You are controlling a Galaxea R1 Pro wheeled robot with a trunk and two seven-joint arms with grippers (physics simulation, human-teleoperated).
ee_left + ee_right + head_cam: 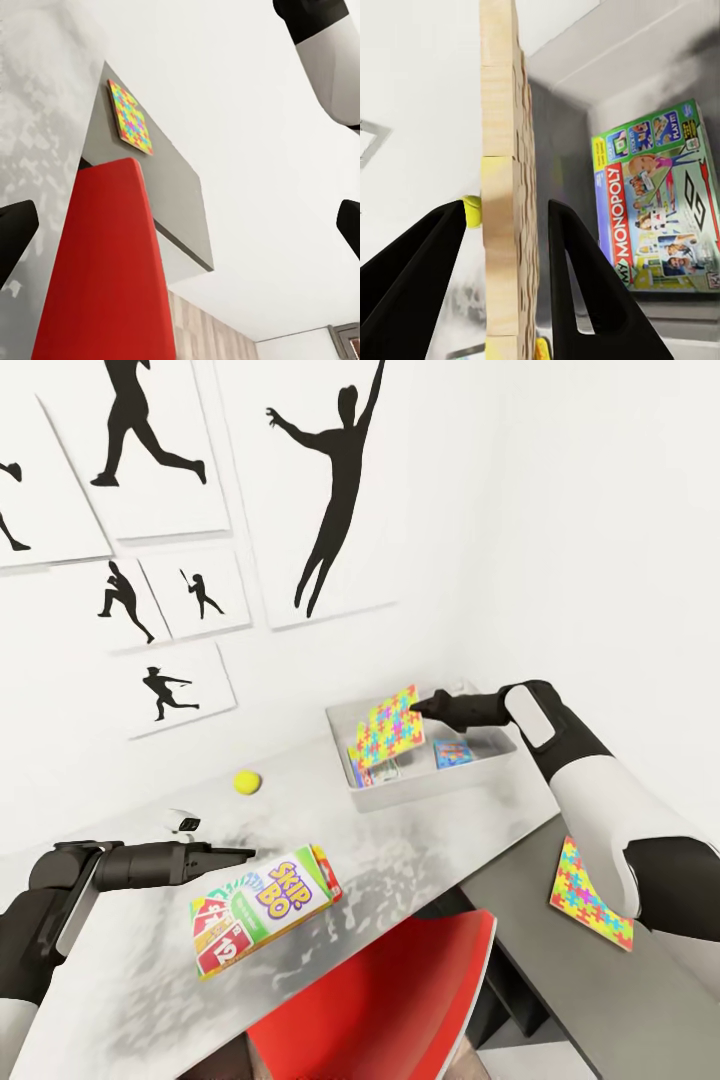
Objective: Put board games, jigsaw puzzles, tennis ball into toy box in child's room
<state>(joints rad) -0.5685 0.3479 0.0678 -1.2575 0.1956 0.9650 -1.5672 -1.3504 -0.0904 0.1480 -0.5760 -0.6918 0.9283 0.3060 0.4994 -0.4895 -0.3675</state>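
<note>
**A:** Starting at the left, what is the left end effector point(243, 853) doing?

**B:** It hovers low over the worktop point(120, 980) just beside the SKIP-BO box point(266, 907), fingers spread wide with nothing between them. The box lies flat near the front edge, above the red chair point(390, 1000).

**A:** How would that box handle?

**B:** My guess is light, stiff card with a glossy, slippery face. Lying flat, it gives little to bite on. I would pinch across a thin edge, perhaps where it overhangs the worktop's front.

**A:** And the tennis ball point(247, 782)?

**B:** It sits alone further back, near the wall. Light and fuzzy, so it should grip well, but it may roll if nudged. Close across its middle.

**A:** Next along?

**B:** The toy box point(440, 785), with game boxes already in it. The right end effector point(414, 709) has let go of one jigsaw puzzle point(386, 733), upright in it. The right wrist view shows the fingers point(585, 300) either side of a thin wooden slab, a rigid board seen edge-on, with the Monopoly box point(656, 217) in the bin beyond.

**A:** Anything at the far right?

**B:** A second jigsaw puzzle point(590, 893) lies flat on the lower grey shelf point(520, 900). Also thin and stiff, best taken by an overhanging edge.
</note>
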